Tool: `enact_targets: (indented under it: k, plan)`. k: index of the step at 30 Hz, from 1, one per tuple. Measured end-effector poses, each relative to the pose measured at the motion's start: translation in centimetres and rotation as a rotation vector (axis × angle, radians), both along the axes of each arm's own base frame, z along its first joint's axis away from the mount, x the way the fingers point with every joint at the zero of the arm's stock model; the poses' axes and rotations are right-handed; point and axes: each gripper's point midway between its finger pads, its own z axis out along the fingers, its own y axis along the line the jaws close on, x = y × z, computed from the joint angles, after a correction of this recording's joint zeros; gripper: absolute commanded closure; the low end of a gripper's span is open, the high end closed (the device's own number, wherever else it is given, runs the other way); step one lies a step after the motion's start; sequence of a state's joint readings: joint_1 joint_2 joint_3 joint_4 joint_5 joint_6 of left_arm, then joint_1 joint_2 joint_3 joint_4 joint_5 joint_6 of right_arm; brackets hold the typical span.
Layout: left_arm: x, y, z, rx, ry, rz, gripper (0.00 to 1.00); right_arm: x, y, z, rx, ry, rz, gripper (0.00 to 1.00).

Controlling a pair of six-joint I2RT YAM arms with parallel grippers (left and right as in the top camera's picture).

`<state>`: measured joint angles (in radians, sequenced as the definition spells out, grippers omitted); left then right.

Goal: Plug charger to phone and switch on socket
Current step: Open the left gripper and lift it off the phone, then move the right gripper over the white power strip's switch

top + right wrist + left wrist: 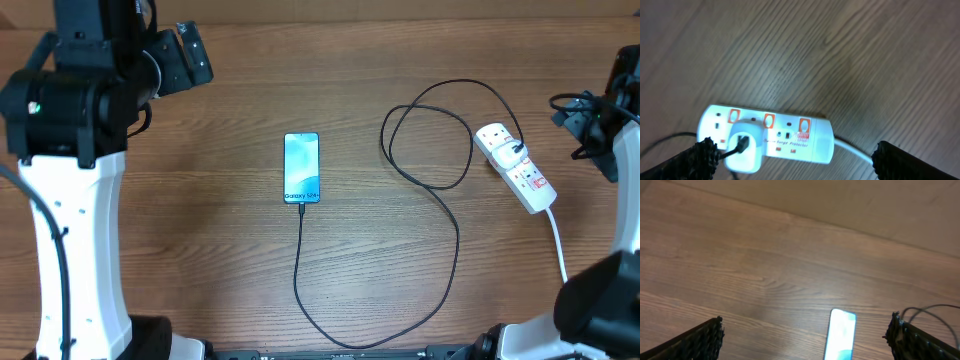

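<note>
Right wrist: socket (790, 134) below spread right tool (794, 150)

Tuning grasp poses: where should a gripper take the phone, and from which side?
Take the phone across its two long edges, mid-length, coming straight down from above. It lies flat, screen up, so only the thin sides offer purchase. Avoid the short near end: the black cable meets it there.

From my left wrist the phone (841, 334) is blurred, its lower end cut by the bottom edge (screen text unreadable). From my right wrist the charger (299, 250) cable leaves the left edge; overhead the socket (515, 168) switches are too small to read.
</note>
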<state>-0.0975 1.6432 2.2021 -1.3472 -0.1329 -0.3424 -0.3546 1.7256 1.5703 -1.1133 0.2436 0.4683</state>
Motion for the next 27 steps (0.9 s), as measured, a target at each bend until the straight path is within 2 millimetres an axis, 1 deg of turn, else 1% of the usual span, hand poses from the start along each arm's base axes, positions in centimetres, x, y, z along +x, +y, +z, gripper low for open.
enact_targets:
  k: [3, 5, 7, 11, 17, 20, 24, 27]
  plan:
    - [0.5, 0.1, -0.8, 0.009, 0.023, 0.006, 0.00, 0.6, -0.2, -2.1, 0.000, 0.062, 0.063, 0.00]
    - [0.6, 0.2, -0.9, 0.012, 0.026, 0.009, 0.00, 0.6, -0.2, -3.4, 0.004, 0.109, 0.105, 0.00]
    - [0.6, 0.2, -1.0, 0.013, 0.026, 0.010, 0.00, 0.6, -0.2, -4.3, 0.007, 0.142, 0.137, 0.00]
    - [0.6, 0.2, -1.0, 0.015, 0.027, 0.012, 0.00, 0.3, -0.3, -5.1, 0.029, 0.174, 0.173, 0.00]
    - [0.6, 0.3, -1.0, 0.018, 0.027, 0.015, 0.00, 0.1, -1.5, -5.9, 0.085, 0.161, 0.213, 0.00]
    - [0.5, 0.3, -1.0, 0.018, 0.027, 0.015, 0.00, 0.1, -1.6, -6.4, 0.089, 0.174, 0.254, 0.00]
    - [0.5, 0.3, -1.0, 0.018, 0.028, 0.015, 0.00, 0.4, -1.6, -7.7, 0.099, 0.198, 0.291, 0.00]
    - [0.5, 0.3, -1.0, 0.018, 0.028, 0.015, 0.00, 0.4, -1.6, -9.0, 0.114, 0.223, 0.298, 0.00]
